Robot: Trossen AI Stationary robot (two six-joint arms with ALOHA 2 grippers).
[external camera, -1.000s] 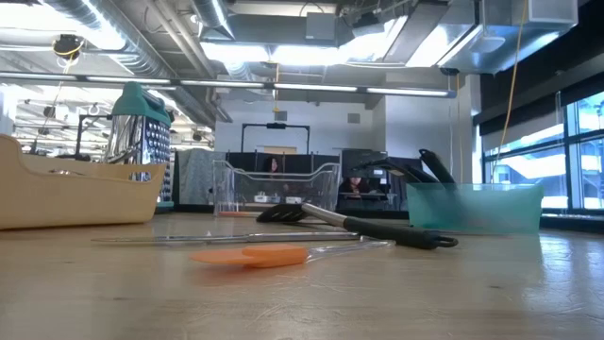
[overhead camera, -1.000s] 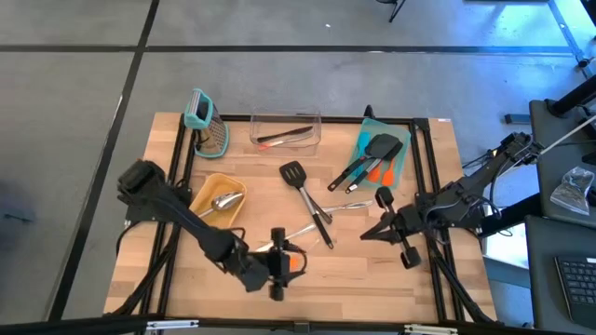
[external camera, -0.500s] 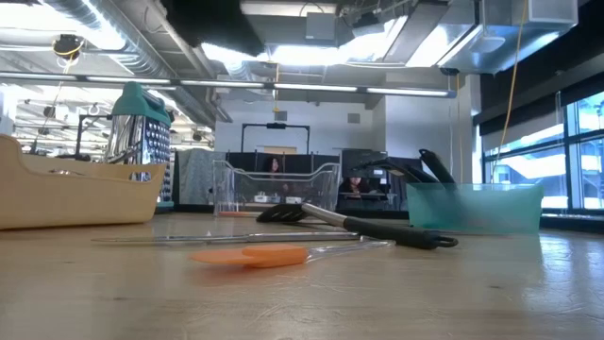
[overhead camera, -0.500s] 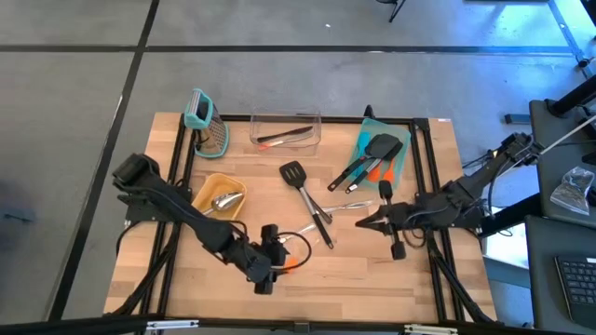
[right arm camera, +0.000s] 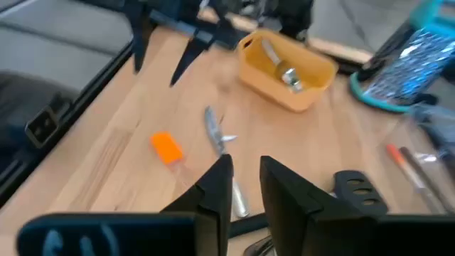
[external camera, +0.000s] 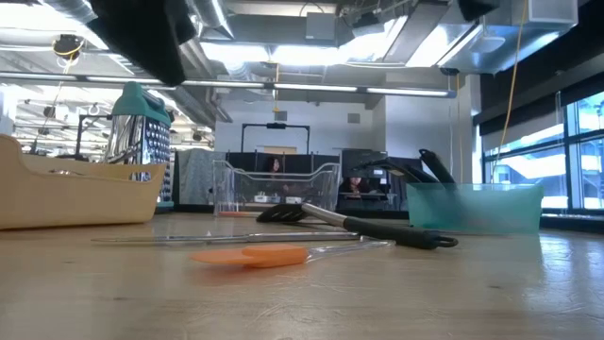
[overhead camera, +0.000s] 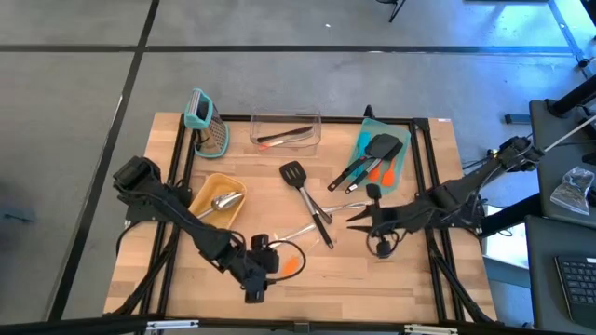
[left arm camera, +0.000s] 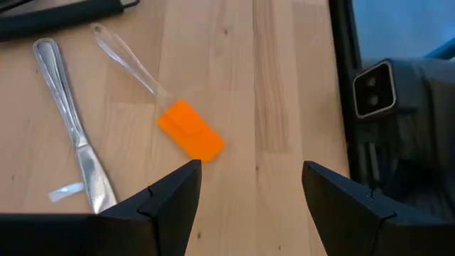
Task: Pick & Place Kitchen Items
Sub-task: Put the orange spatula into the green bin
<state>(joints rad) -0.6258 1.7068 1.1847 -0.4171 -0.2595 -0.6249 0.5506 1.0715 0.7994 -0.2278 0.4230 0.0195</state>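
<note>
Hovering with jaws wide open, the left gripper [left arm camera: 249,206] sits just above the orange silicone spatula with the clear handle [left arm camera: 190,130] on the wooden table [overhead camera: 372,279]. I'd straddle the handle. Right gripper [overhead camera: 352,221]: nearly closed, holding nothing.

Several orange spatulas [overhead camera: 291,264]; one grater [overhead camera: 207,123]; one yellow bin [overhead camera: 220,197]; one clear bin [overhead camera: 285,131]; one teal tray [overhead camera: 402,158]

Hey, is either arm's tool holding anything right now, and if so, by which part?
Nothing is held. The left tool hangs open over the orange spatula without touching it. The right tool has only a narrow empty gap between its fingers, above the table.
</note>
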